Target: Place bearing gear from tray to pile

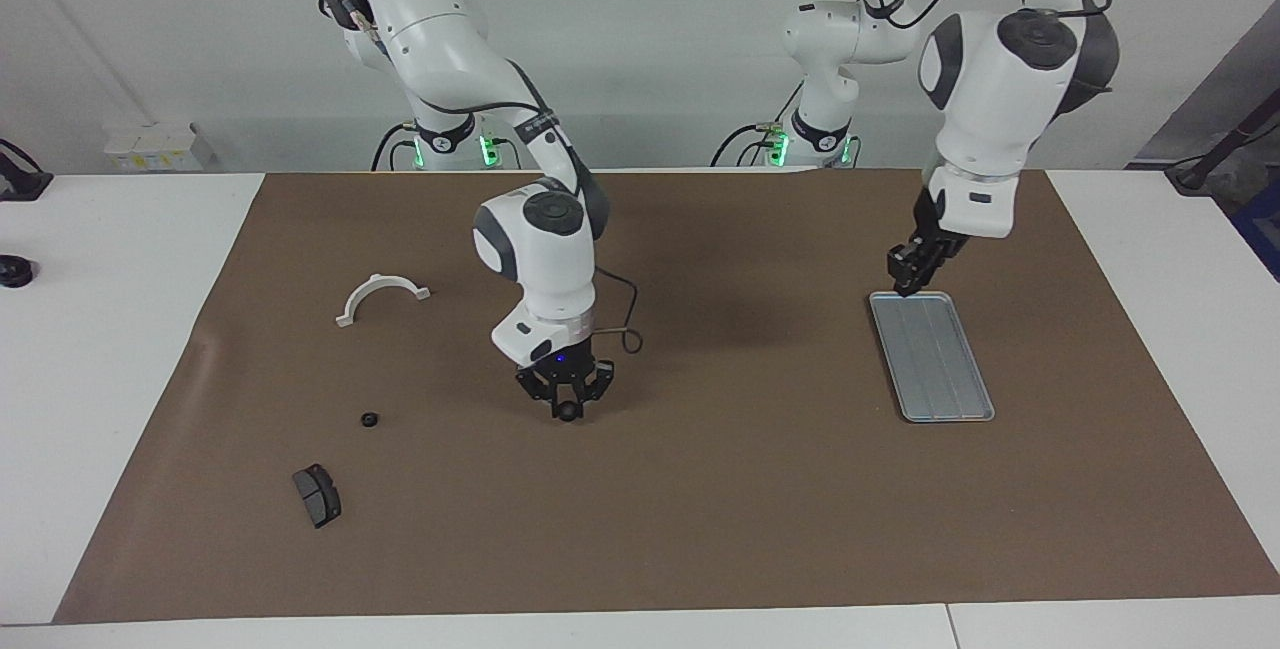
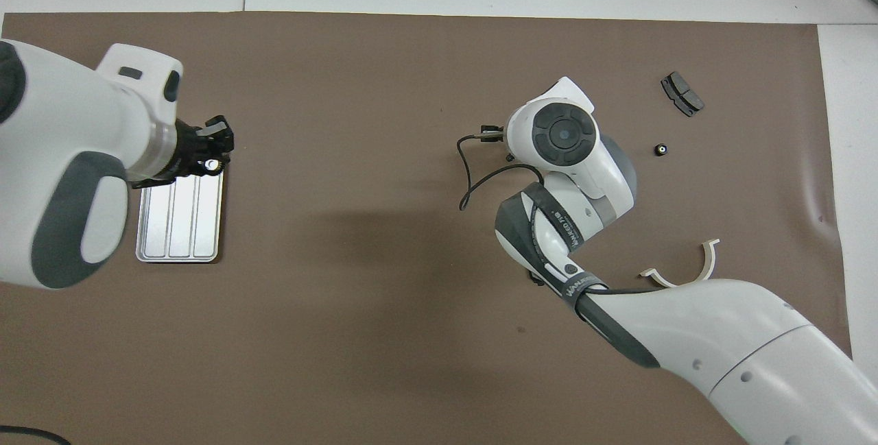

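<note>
On the brown mat [image 1: 700,489] two white arms bend down from the robots' end; the right arm folds at its elbow and points its wrist straight down, and the right gripper [image 1: 568,412] hangs low over the mat, fingertips shut on a small black gear [image 1: 569,411]; the left arm stands tall with its wrist tipped toward the table, and the left gripper [image 1: 908,281] hangs over the end of the tray [image 1: 940,369] farthest from the robots; I cannot tell if its fingers are open or shut; the tray lies flat toward the left arm's end of the table and looks bare; one little black gear of the pile [image 1: 369,419] sits on the mat toward the right arm's end, with a dark brake pad [image 1: 317,495] farther from the robots and a white half-ring [image 1: 381,296] nearer to them.

From the facing view you see the held gear; from overhead the right arm's own wrist hides it, and the left arm hides part of the tray [image 2: 180,232]; overhead also shows the pile's gear [image 2: 660,150], the brake pad [image 2: 682,94] and the half-ring [image 2: 693,275].
</note>
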